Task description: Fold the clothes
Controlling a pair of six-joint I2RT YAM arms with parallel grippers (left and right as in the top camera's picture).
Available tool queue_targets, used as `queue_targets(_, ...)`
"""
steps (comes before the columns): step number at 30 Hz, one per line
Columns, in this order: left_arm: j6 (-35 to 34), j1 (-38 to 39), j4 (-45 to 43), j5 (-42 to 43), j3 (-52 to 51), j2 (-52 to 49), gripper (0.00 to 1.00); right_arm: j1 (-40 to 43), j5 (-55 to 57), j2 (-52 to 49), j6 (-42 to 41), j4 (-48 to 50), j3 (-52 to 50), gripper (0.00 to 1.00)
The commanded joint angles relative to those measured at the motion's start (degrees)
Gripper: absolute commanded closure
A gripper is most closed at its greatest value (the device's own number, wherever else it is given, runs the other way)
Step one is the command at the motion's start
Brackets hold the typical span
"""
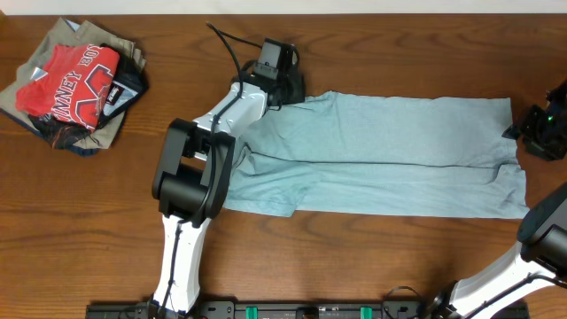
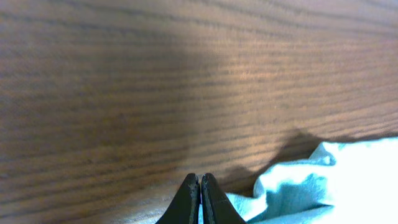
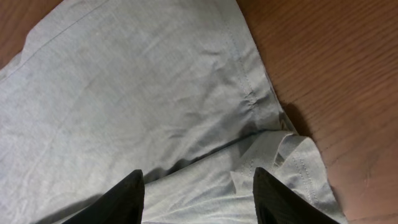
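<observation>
Overhead, the clothes (image 1: 381,151), one pale blue-grey garment, lie spread out and wrinkled on the tabletop (image 1: 354,266), reaching from the middle to the right side. My left claw (image 1: 282,71) sits at the garment's upper left corner with its jaws pressed fully together. The left wrist view shows bunched cloth just beside it, but I cannot tell whether any is pinched. My right claw (image 3: 198,180) hangs over the garment's right end, near a hemmed corner, with its jaws standing apart and nothing between them. A pile of other garments (image 1: 80,84), with a red T-shirt (image 1: 75,80) on top, lies at the upper left, well apart.
</observation>
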State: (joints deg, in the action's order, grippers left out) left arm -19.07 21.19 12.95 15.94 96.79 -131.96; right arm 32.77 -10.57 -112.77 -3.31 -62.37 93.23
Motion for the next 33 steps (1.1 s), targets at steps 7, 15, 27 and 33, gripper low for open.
queue_targets(7, 0.59, 0.61, 4.61, -0.55, 1.36, 0.24, 0.57, -0.59, -0.42, 0.17, 0.83, 0.00, 0.46, 0.45)
queue_targets(15, 0.59, 2.78, 5.62, -0.50, 0.39, -0.92, 0.57, -0.59, -0.42, 0.17, 0.83, -0.04, 0.46, 0.45)
queue_targets(27, 2.56, 4.92, 7.76, -10.49, -0.22, -0.92, 0.91, -0.59, -0.44, 0.17, 0.83, -0.22, 0.46, 0.46)
queue_targets(33, 2.54, 3.63, 6.16, -10.67, 0.20, -0.74, 0.94, -0.59, -0.44, 0.17, 0.81, -0.24, 0.46, 0.46)
